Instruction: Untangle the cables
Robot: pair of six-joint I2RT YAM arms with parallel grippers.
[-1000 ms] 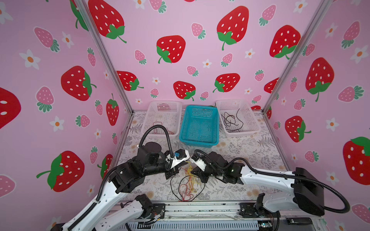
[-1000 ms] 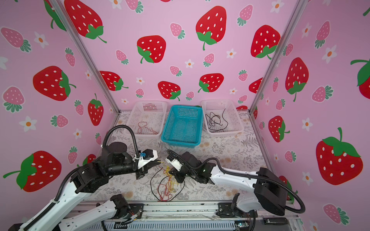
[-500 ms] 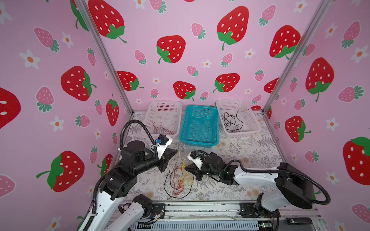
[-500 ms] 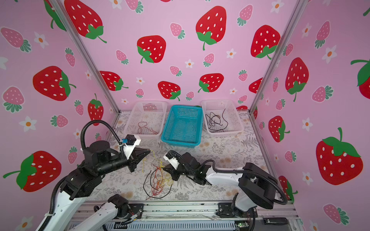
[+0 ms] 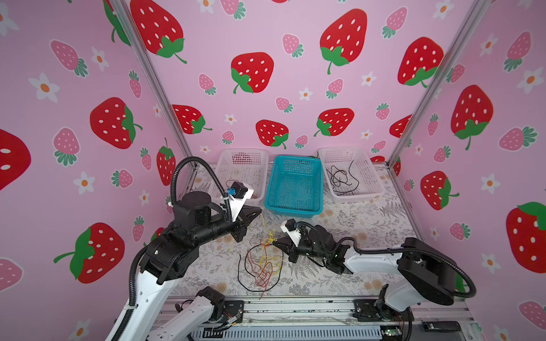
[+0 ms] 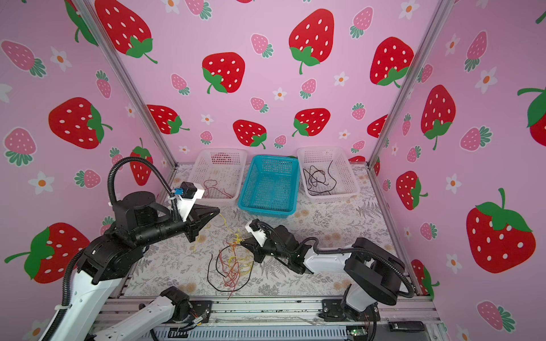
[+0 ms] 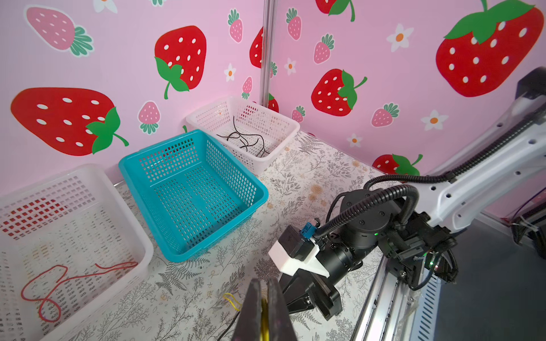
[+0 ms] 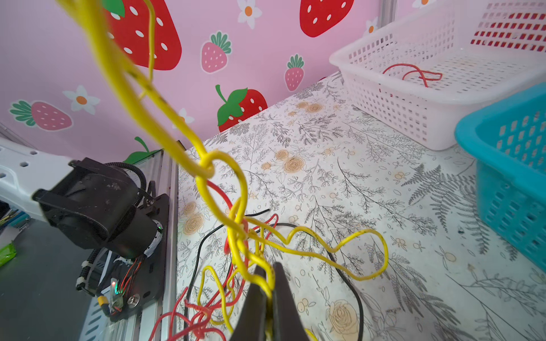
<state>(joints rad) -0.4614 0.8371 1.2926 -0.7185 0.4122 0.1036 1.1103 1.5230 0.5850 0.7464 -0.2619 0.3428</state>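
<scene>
The cables (image 5: 261,265) (image 6: 232,267) lie as a tangle of red, yellow and black wires on the floral mat near the front. One yellow cable (image 5: 263,224) (image 8: 189,141) rises taut out of the tangle to my left gripper (image 5: 260,210) (image 6: 218,210) (image 7: 263,283). That gripper is lifted above the mat and shut on the strand. My right gripper (image 5: 274,243) (image 6: 242,244) (image 8: 267,265) sits low at the tangle's right edge, shut on a yellow loop by the knot.
Three baskets stand along the back wall. The white left basket (image 5: 245,153) holds a red cable (image 7: 59,277). The blue basket (image 5: 295,206) has nothing in it. The white right basket (image 5: 348,150) holds black cables (image 5: 339,180). A metal rail (image 5: 295,307) runs along the front.
My left gripper has risen and drawn back towards the baskets, pulling the yellow cable up out of the tangle. The right gripper has shifted slightly left and stays low at the tangle.
</scene>
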